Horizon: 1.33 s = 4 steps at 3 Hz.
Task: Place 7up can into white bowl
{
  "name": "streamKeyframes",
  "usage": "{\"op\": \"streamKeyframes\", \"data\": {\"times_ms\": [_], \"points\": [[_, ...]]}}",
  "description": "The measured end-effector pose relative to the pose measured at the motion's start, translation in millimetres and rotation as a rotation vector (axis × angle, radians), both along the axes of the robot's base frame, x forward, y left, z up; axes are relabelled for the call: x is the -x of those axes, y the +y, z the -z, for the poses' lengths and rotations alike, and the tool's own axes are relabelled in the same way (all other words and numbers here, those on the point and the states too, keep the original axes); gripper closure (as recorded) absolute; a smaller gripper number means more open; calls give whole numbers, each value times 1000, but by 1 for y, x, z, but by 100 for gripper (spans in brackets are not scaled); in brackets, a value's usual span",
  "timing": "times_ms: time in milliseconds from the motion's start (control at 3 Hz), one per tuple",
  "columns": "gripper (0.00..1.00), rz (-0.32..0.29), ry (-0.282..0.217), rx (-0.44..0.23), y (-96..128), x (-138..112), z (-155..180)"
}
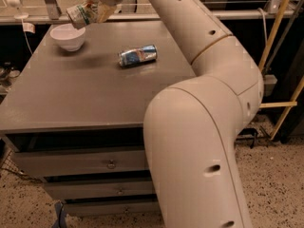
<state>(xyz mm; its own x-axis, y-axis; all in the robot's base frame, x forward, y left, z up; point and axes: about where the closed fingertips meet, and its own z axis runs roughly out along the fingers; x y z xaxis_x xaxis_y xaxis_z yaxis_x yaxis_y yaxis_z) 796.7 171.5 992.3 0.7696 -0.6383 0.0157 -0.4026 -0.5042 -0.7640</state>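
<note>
camera view: gripper (93,9) is at the top left of frame, over the far left corner of the table (85,94), on the end of the big cream arm (204,127) that sweeps up from the lower right. it's clamped on the green can (79,14): fingers round the body, can tilted, its free end pointing down and left. the can is off the table, in the air. bowl (68,37) sits upright on the table just below and slightly left of the gripper. the can's low end lines up with the bowl's right rim; can't tell if they touch. blue can (137,55) lies on its side on the table, below and right of the gripper, well apart from the bowl. drawers (80,164) with small knobs sit under the tabletop, far below the gripper. speckled floor (270,175) is at lower right.
</note>
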Motion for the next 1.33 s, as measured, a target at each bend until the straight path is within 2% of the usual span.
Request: {"op": "streamKeyframes", "data": {"times_ms": [333,667,1000,1333], "points": [[100,-17,-32,-48,12,-1,-1],[100,-48,-54,-72,33,-1,3],[100,-58,-80,-49,49,-4,8],[100,-34,-81,-39,60,-21,21]]}}
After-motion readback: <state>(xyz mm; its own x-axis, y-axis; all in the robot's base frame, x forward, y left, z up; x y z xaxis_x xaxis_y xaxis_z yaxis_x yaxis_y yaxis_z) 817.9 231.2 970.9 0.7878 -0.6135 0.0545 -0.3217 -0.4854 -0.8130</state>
